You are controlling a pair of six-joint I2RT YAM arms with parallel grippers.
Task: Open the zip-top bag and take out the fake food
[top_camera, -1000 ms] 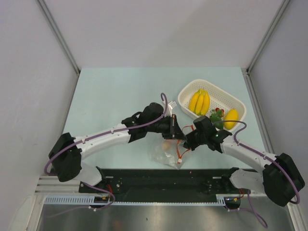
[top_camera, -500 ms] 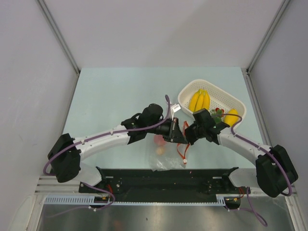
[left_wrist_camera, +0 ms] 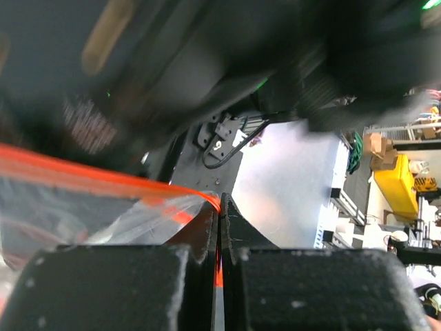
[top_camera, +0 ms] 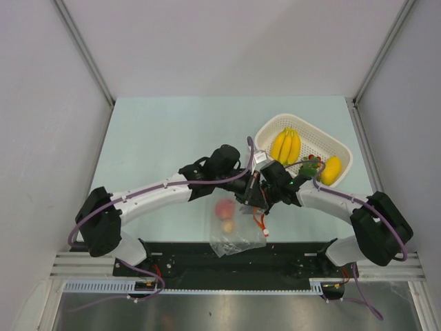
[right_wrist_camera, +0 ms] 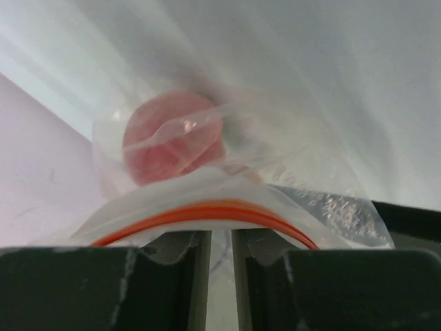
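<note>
So both arms meet in the middle of the table (top_camera: 165,138), the left with a corner of the bag (top_camera: 238,234), the right at its mouth. The left gripper (left_wrist_camera: 220,221) has its jaws squeezed fully together, no gap at all, and the red zip strip (left_wrist_camera: 96,176) runs straight into the seam between them, so it's clamped right on the bag's mouth. The right gripper (right_wrist_camera: 221,241) has its jaws only a sliver apart, with the bag's rim bunched across the tips and some plastic down in that slit. Looks like it's just at the mouth, not pinching it.

The bag hangs down from the left gripper toward the near edge of the table. A red piece (right_wrist_camera: 172,138) sits inside it just under the zip line, and a small tan piece (top_camera: 227,226) is right below that. The bananas (top_camera: 285,146), a lemon (top_camera: 331,169) and a green vegetable (top_camera: 309,167) are in the white basket (top_camera: 313,141) at the far right.
</note>
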